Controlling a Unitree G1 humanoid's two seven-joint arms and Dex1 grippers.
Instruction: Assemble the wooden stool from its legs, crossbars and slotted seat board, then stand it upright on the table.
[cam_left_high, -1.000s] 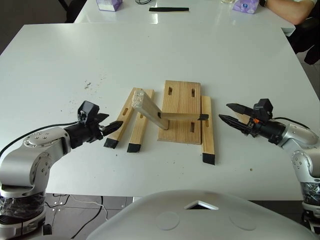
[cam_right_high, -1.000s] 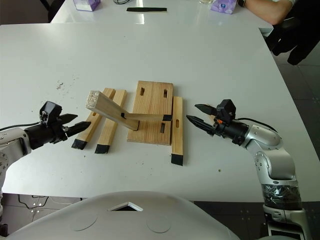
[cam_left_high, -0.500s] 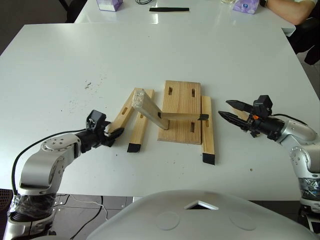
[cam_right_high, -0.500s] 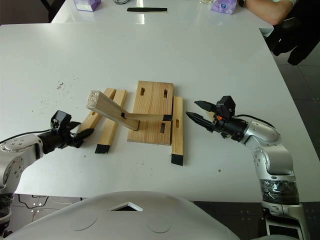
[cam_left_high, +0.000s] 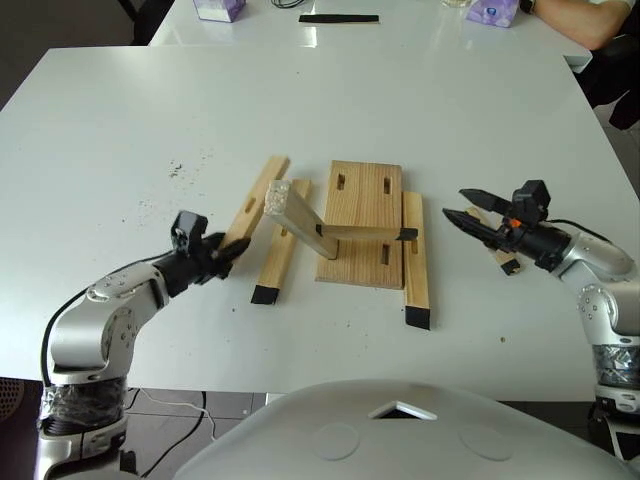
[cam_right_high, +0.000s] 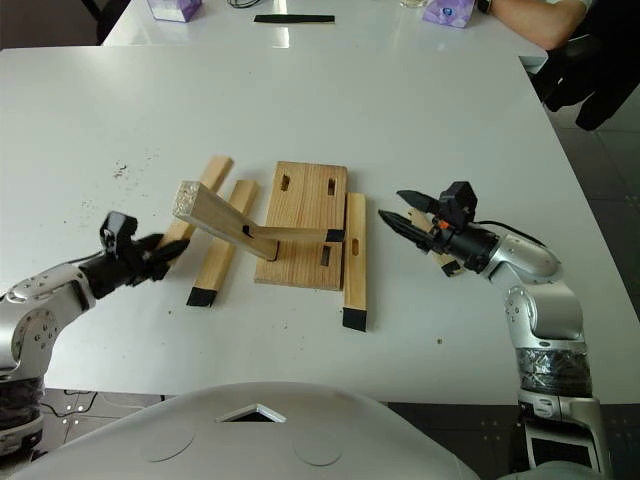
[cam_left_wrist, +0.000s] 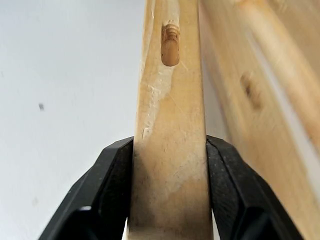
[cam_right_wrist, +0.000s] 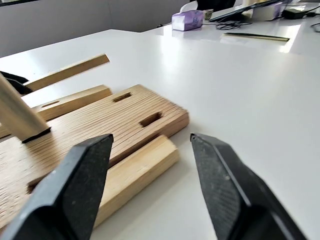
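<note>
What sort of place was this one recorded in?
Most likely an office or meeting room used as a test bench: a large white table, with a second table behind it carrying tissue boxes.

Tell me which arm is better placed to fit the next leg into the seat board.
Left. The left gripper is shut on the outer leg; the right gripper hangs open beside the seat board, holding nothing.

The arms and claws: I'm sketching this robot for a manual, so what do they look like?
The left arm and right arm are rounded silver-grey shells with black wrists. The left claw and right claw each have two black, tapering fingers. The right wrist bears an orange mark; a thin black cable loops along the left arm.
</note>
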